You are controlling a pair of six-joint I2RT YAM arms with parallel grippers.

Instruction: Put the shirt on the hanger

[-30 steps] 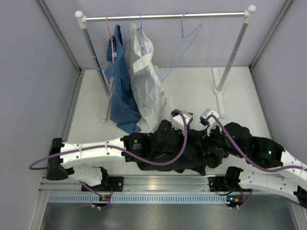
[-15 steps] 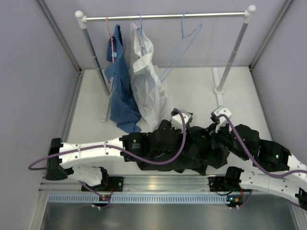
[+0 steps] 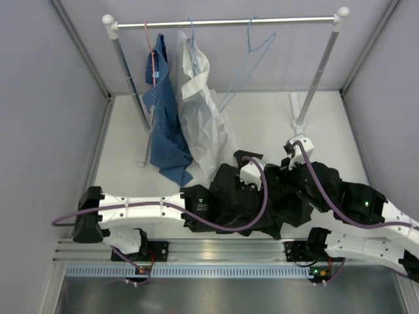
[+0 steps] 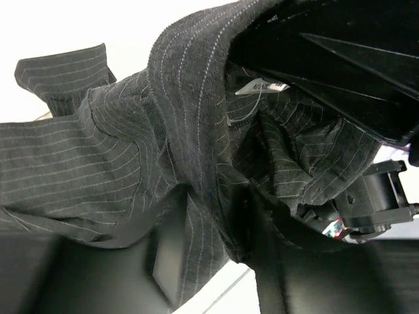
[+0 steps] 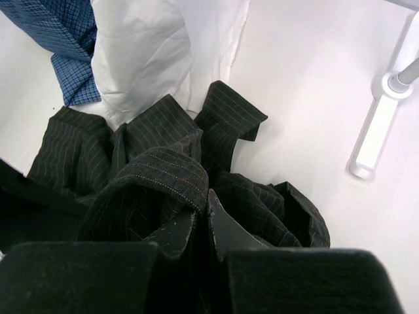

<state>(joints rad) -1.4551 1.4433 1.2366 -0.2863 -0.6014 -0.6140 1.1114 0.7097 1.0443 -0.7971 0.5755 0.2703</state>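
The black pinstriped shirt lies bunched on the table between my two arms. My right gripper is shut on a raised fold of the shirt, which arches over its fingertips. My left gripper stands open under the cloth, with a hanging fold of the shirt drooping into the gap between its fingers. The light-blue wire hanger hangs bare on the rail at the back, right of the other garments and far from both grippers.
A clothes rail spans the back on two posts. A blue patterned shirt and a white shirt hang from it down to the table. The rack's right foot stands beyond the black shirt. Grey walls close in both sides.
My left gripper has opened and its arm has shifted right. My right gripper has shut on a fold of the shirt and moved a little back.
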